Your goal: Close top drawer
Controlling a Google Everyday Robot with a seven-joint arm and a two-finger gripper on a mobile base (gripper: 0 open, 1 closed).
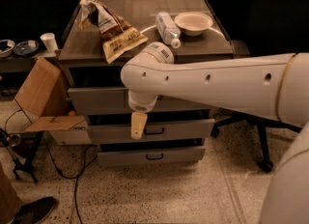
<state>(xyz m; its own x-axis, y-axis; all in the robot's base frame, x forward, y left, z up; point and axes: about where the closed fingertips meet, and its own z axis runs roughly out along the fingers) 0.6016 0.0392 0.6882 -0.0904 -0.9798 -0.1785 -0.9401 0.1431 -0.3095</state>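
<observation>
The gripper (138,125) is seen open and empty; the top drawer (96,100), slightly pulled out, is set just above and behind it.

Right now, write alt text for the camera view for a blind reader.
A white robot arm reaches across a grey drawer cabinet, its gripper hanging below the top drawer, which stands nearly closed. A snack bag, bottle and bowl sit on top.
</observation>
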